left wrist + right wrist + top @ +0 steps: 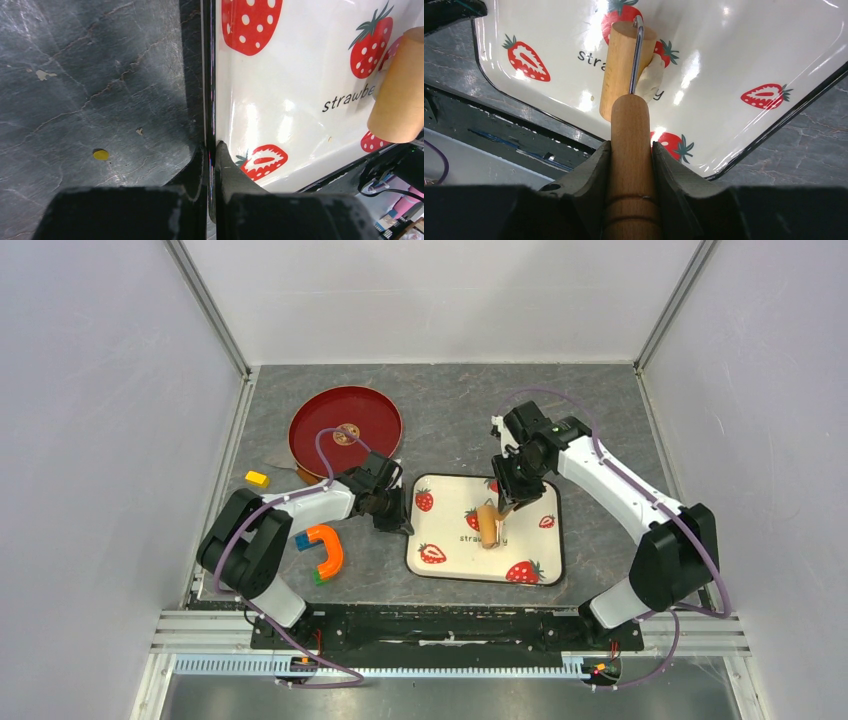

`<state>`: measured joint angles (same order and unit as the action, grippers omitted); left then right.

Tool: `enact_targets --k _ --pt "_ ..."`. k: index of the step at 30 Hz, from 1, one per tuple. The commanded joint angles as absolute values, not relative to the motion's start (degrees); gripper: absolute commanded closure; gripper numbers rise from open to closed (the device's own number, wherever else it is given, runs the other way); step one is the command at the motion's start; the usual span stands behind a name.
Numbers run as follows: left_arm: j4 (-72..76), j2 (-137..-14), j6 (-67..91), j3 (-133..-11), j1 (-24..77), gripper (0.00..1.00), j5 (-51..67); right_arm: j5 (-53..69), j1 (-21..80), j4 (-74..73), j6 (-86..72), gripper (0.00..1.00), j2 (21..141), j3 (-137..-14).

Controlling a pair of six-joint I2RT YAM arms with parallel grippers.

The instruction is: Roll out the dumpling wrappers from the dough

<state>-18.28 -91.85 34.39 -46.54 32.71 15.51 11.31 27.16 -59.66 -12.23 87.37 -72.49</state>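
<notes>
The white strawberry tray [445, 560] lies on the dark mat. My right gripper [512, 490] is shut on the wooden roller's handle [630, 130]. The roller's tan drum [488, 525] rests on the tray's middle and also shows in the right wrist view [620, 70]. The dough [650, 80], a small pale cream lump, lies pressed against the drum's right side. My left gripper [393, 512] is shut on the tray's left rim [210, 100]. The drum's end shows at the right of the left wrist view [400, 90]. No round dumpling wrappers are in view.
A red plate [370, 405] with a small round brownish object [346, 434] sits at the back left. A yellow block [257, 479] and an orange horseshoe-shaped toy [322, 550] lie left of the tray. White walls close in both sides.
</notes>
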Motion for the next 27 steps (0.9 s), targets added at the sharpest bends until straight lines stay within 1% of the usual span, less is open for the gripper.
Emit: enact_targets --k 1,11,16,21,23,25,27 --pt "-22.58 -94.62 31.36 -44.81 33.31 0.98 9.24 12.13 26.81 -60.54 -11.2 1.0 84.63 -76.74" --pt "-25.43 -90.51 31.17 -46.28 33.71 0.97 6.4 15.8 26.81 -58.29 -11.77 1.0 83.65 -77.13" --pt "-26.38 -88.77 31.21 -46.92 33.94 0.94 5.24 15.04 26.75 -54.19 -12.28 1.0 82.53 -71.53" --pt "-28.75 -86.51 31.01 -48.48 34.19 0.87 3.76 13.17 26.13 -48.5 -13.17 1.0 79.39 -61.97" --pt "-29.55 -85.39 31.11 -49.17 34.39 0.83 3.27 12.68 25.29 -47.2 -14.05 1.0 77.37 -58.45" --pt "-30.29 -84.23 31.34 -49.95 34.6 0.77 2.55 12.28 24.23 -46.01 -14.9 1.0 74.78 -55.11" --pt "-30.97 -83.07 31.74 -50.96 35.09 0.69 1.93 12.13 23.16 -45.61 -15.28 1.0 72.59 -52.15"
